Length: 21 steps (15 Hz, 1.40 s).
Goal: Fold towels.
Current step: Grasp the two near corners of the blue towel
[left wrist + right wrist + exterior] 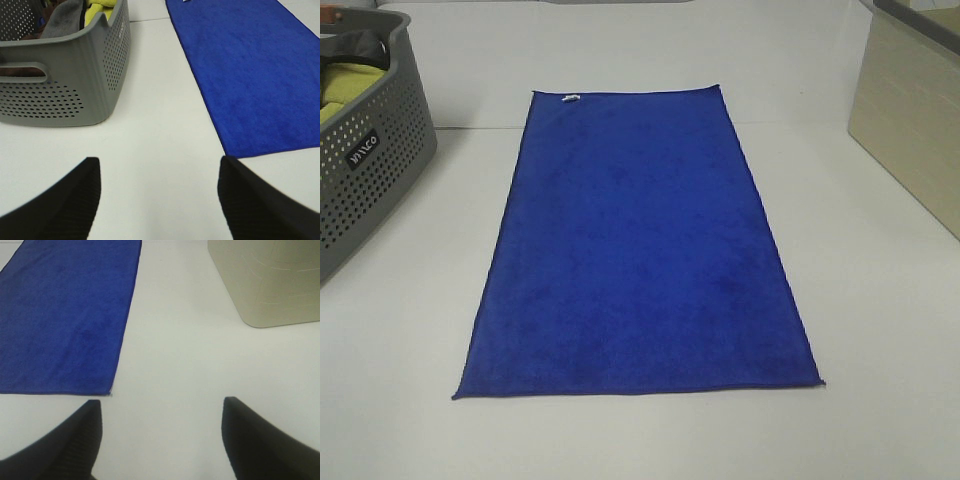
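A royal-blue plush towel (635, 245) lies flat and fully spread on the white table, long side running away from me, with a small white tag (569, 98) at its far left corner. Neither gripper shows in the exterior high view. In the left wrist view my left gripper (159, 200) is open and empty above bare table, apart from the towel's near left corner (250, 80). In the right wrist view my right gripper (161, 440) is open and empty, apart from the towel's near right corner (65, 325).
A grey perforated laundry basket (365, 170) stands at the left, holding a yellow-green cloth (102, 9) and dark cloths. A beige container (910, 120) stands at the right; it also shows in the right wrist view (270, 280).
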Available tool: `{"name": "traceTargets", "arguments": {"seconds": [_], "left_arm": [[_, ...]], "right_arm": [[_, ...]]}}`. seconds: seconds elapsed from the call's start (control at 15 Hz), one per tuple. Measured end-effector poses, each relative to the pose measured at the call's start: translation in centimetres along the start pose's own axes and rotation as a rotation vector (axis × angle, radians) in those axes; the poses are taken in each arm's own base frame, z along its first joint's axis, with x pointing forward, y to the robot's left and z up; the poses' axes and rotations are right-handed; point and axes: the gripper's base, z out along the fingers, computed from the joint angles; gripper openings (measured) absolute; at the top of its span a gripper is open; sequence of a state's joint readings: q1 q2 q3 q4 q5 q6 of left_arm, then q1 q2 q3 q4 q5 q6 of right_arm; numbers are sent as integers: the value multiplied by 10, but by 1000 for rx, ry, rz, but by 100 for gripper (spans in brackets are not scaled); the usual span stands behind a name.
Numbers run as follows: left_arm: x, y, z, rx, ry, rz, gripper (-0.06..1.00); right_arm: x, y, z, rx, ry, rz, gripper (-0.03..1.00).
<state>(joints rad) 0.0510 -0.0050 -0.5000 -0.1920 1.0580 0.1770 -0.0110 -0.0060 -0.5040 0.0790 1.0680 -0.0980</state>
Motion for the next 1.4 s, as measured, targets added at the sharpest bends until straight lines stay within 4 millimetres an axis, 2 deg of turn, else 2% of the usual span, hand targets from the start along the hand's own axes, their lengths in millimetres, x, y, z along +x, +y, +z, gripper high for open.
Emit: {"name": "traceTargets", "arguments": {"seconds": [1.4], "left_arm": [[0, 0, 0, 0, 0, 0, 64]], "right_arm": [[0, 0, 0, 0, 0, 0, 65]]}}
